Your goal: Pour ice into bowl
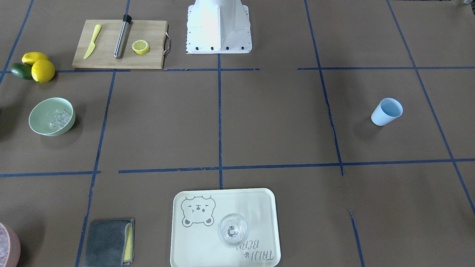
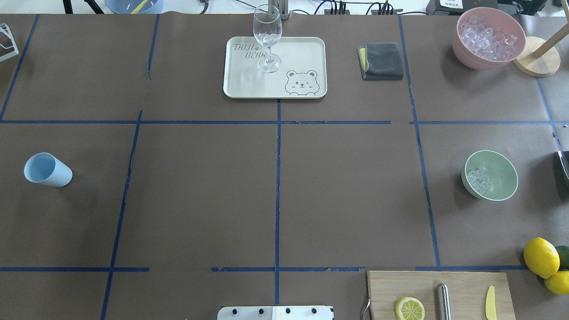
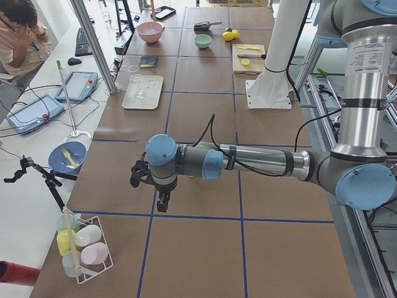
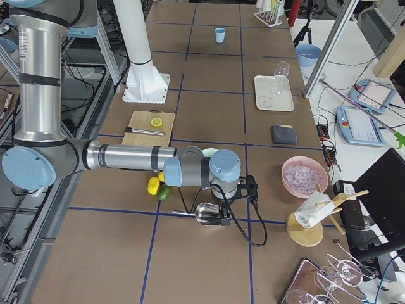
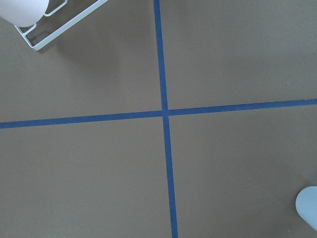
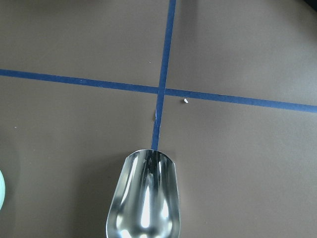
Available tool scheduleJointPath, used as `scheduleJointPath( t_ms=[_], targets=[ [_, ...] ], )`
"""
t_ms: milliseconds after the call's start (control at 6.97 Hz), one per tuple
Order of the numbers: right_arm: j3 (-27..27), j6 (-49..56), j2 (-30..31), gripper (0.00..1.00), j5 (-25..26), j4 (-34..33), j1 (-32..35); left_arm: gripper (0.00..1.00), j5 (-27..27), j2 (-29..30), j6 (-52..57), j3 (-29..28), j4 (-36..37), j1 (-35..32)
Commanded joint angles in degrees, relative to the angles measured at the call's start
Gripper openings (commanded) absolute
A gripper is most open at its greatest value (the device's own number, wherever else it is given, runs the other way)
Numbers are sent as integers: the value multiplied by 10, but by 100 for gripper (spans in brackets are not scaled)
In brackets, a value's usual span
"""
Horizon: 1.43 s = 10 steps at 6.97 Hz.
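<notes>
Ice: a small heap of clear cubes (image 2: 478,180) lies inside the bowl, against its left inner wall in the overhead view.
Bowl: the mint-green bowl (image 2: 502,166) stands upright on the robot's right side of the surface, about midway between near and far. It is well apart from the lemons (image 2: 541,257) nearer the robot and from the pink bowl (image 2: 462,46) of ice at the far edge.
Scoop: the metal scoop (image 6: 143,198) shows only bare shiny metal in the wrist view, so it looks empty. It lies on the surface beyond the bowl, toward the right end.
Speck: a tiny pale bit (image 6: 185,100) lies by the tape cross ahead of the scoop, too small to tell what it is.
Right hand: the right hand (image 4: 225,216) is above the right end with the scoop on the surface below it. Only the side camera shows it, so I cannot tell how its fingers stand.
Left hand: the left hand (image 3: 162,202) hangs above bare surface at the left end, near a wire rack (image 3: 87,245) and well apart from the bowl. I cannot tell whether it is spread or pressed together.
Progress: the pour looks done — ice in the bowl, scoop empty. What seems left is putting the scoop away — or another scoopful, if more ice is wanted.
</notes>
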State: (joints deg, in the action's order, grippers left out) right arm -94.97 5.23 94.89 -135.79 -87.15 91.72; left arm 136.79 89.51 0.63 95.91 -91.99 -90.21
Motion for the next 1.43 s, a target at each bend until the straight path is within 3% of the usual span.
scheduleJointPath(
  t_ms=[0,1291],
  targets=[
    [0,-3,-1,100,-14,0,0,100,1,0,0,2,2,5],
    [2,-3,-1,100,-13,0,-1,100,1,0,0,-3,-2,13]
  ],
)
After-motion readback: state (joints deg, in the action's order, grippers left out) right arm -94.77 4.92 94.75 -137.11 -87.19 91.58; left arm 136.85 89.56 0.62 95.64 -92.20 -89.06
